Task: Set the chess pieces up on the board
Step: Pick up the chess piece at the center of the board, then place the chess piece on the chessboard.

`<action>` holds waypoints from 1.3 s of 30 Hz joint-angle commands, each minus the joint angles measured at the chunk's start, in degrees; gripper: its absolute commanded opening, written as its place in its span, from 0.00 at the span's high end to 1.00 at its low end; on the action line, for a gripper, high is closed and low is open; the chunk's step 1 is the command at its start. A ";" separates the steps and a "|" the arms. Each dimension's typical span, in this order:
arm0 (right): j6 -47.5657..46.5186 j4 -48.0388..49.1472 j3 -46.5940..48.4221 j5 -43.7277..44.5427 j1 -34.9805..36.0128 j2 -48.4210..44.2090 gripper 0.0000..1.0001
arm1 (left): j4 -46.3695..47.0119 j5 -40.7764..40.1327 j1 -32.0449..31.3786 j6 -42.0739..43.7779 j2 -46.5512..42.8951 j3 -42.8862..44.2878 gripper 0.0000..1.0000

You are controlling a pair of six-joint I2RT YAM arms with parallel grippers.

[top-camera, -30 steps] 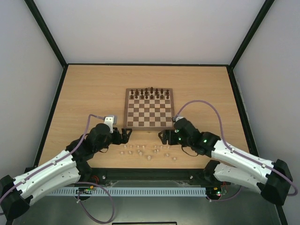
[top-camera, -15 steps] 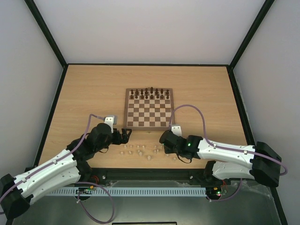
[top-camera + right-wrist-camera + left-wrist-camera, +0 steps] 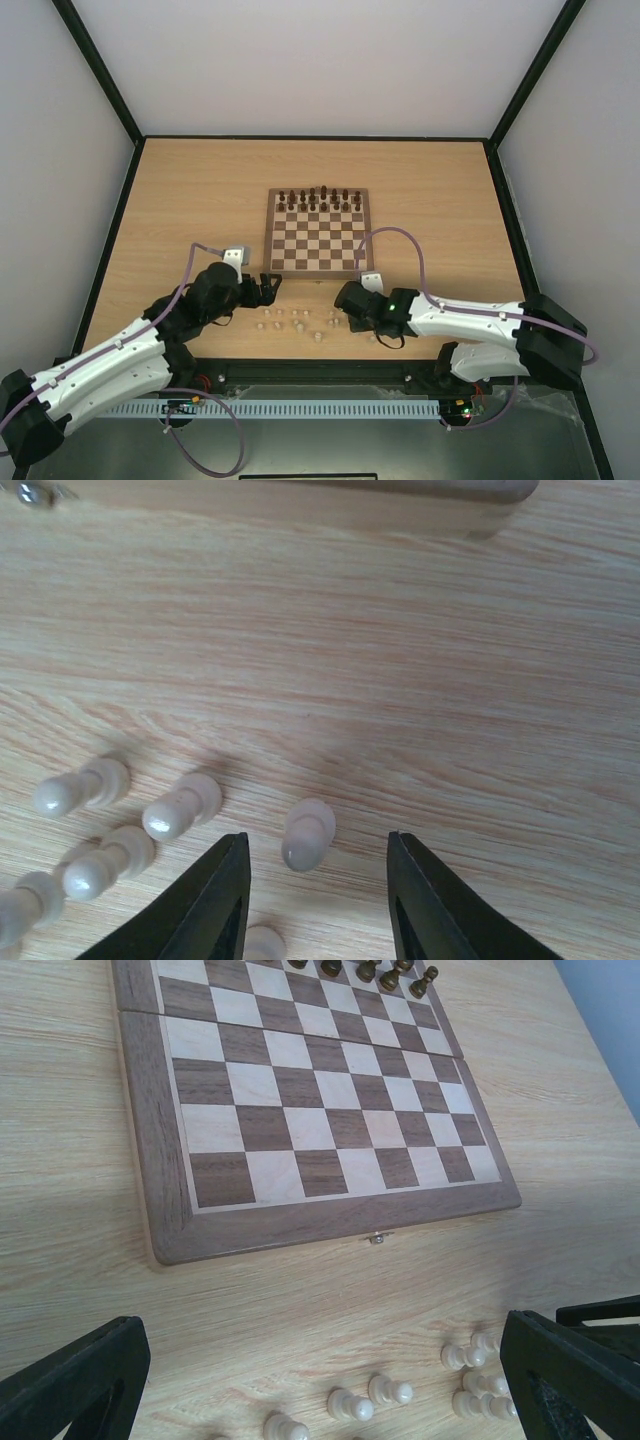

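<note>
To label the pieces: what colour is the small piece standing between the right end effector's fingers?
The piece is pale cream; the right wrist view shows it best.

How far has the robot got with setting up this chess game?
Done: the dark pieces stand in rows at the far edge of the board. In hand: the jaws of the right arm straddle one standing pale pawn on the table, not yet gripping it; those of the left arm hang wide open near the board's corner. To do: all the pale pieces are scattered off the board, whose near rows are bare.
</note>
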 commanded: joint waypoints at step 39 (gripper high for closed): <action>-20.13 -2.85 21.61 -1.25 -20.98 9.93 0.97 | -3.38 -3.09 0.23 -0.90 -0.83 1.67 0.01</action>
